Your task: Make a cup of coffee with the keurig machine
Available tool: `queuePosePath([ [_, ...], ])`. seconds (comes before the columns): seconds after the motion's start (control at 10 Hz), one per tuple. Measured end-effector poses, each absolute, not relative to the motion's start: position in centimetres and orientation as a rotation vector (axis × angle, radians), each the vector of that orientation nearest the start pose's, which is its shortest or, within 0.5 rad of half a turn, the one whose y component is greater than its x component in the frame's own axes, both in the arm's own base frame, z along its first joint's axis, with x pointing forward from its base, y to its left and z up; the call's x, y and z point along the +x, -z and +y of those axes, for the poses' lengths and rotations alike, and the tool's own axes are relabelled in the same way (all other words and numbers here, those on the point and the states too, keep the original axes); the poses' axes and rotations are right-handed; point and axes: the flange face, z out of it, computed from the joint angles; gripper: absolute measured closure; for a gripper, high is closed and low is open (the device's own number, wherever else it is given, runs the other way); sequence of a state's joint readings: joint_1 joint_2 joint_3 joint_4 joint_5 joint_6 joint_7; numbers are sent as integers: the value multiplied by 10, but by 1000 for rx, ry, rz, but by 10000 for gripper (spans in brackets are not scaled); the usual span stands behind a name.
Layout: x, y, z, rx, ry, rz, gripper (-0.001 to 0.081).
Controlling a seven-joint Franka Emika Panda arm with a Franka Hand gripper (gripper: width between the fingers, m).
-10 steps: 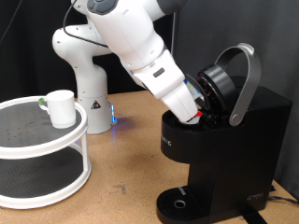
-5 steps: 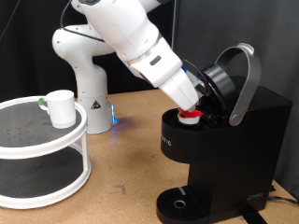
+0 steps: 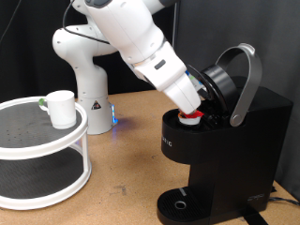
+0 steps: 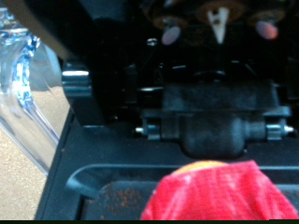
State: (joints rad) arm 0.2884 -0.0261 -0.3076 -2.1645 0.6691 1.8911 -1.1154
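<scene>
I have the white arm's two-finger gripper (image 3: 197,110) reaching down into the open head of the large black boxy keurig machine (image 3: 225,145), whose grey-silver curved handle band (image 3: 246,82) is swung up so the brew chamber is exposed. That raised handle is what gives me room to reach in at this steep angle from the exterior view's left.

At the fingertips I see a small red-topped pod (image 3: 191,115) sitting at the mouth of the chamber. In the wrist view the same red top (image 4: 220,191) fills the lower part of the picture, with the dark inner wall of the chamber beyond it. I cannot tell whether the fingers are clamped on the pod or have let it go; the fingers themselves are hidden against the black housing.

The small plain white cylindrical cup (image 3: 62,108), greenish handle towards the exterior view's left, stands on the top shelf of the white round two-tier stand (image 3: 45,141), well apart from the machine. The round drip tray (image 3: 180,203) at the machine's foot holds nothing I can see.
</scene>
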Motion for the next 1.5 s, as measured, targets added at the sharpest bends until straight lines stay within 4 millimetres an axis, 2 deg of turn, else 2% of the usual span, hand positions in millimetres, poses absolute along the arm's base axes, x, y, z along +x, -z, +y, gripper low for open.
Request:
queuePosePath([
  [0.5, 507, -387, 55, -2329, 145, -972, 1],
  [1.5, 505, -384, 62, -2344, 107, -978, 1],
])
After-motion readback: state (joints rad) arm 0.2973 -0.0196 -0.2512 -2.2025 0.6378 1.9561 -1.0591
